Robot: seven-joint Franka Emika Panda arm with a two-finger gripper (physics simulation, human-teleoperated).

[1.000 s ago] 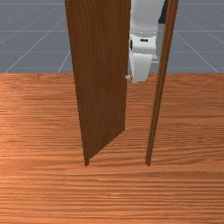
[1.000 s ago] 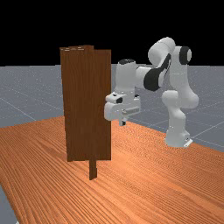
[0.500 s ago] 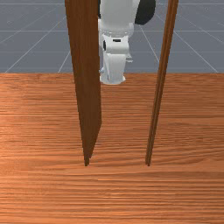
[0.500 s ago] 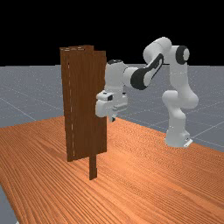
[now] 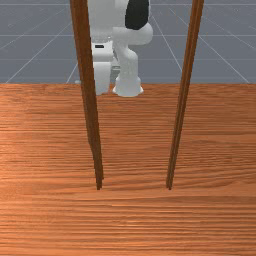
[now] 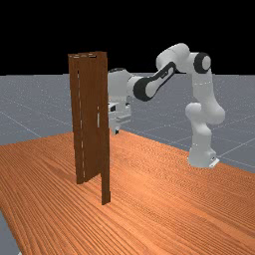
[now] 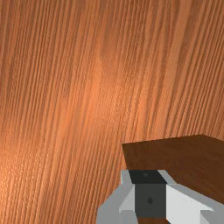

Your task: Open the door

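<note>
The orange-brown wooden table (image 5: 150, 220) is the largest thing around me, running beneath everything from the front view's 9 o'clock to its 3 o'clock. My white and grey arm (image 6: 209, 99) rises from its base at the far view's 4 o'clock and bends over toward 9 o'clock.

The door (image 6: 90, 144), a tall dark brown wooden panel, is upright and swung open, on my base's side of its frame. In the front view it is nearly edge-on, lined up with the post (image 5: 99, 182) at 9 o'clock of the opening. The 2nd post (image 5: 180, 115) stands at 3 o'clock of that opening, well apart from the 1st, and the space between the 2 lies open.

My gripper (image 6: 117, 131) points down above the table. From it, the door lies toward 9 o'clock in the far view, and toward 9 o'clock in the front view too, near me in both. In the far view the 2nd post covers part of my gripper's body. In the wrist view the dark panel runs close by my gripper (image 7: 150, 188) and partly behind it; whether we touch, I cannot tell. I also cannot tell how far open my gripper is, or whether it has hold of anything.
</note>
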